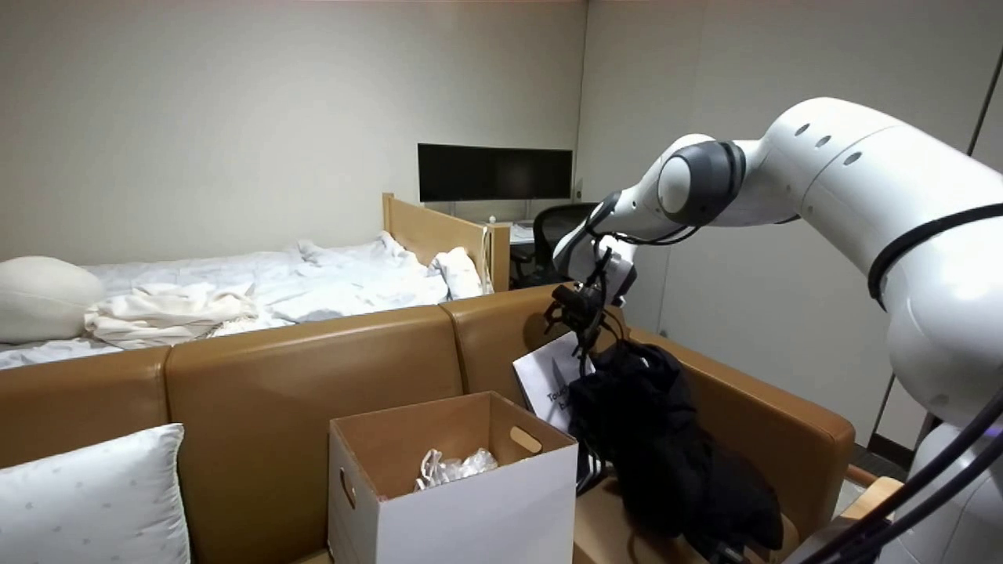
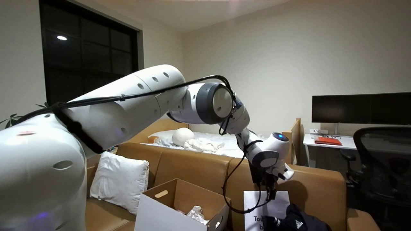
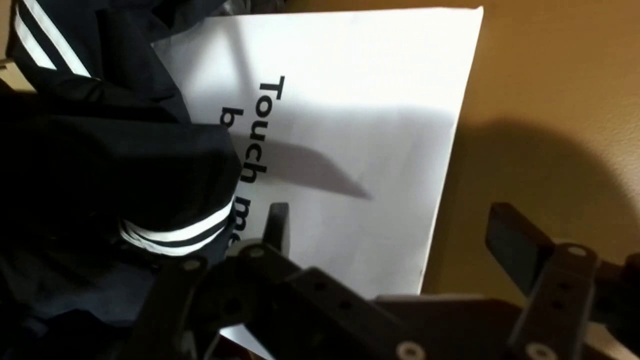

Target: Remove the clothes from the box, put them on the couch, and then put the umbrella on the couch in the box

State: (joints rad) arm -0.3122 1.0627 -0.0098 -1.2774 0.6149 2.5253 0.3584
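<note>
The black clothes (image 1: 666,446) lie in a heap on the seat of the tan leather couch (image 1: 313,360), against its armrest. White stripes mark the dark fabric (image 3: 185,165) in the wrist view. Beside the heap stands the white box (image 1: 478,509), its top uncovered, with crumpled clear plastic inside. My gripper (image 3: 390,215) is open above a white sheet with black print (image 3: 350,145), which leans on the backrest by the clothes. Nothing sits between its fingers (image 3: 520,245); the sheet's edge passes below them. The umbrella is hidden or out of view.
A white pillow (image 2: 120,179) leans on the couch on the far side of the box. Behind the backrest is a bed with rumpled white sheets (image 1: 313,274). A loose black cable (image 2: 226,189) loops down from the arm near the box. A desk chair (image 2: 382,160) stands behind the couch.
</note>
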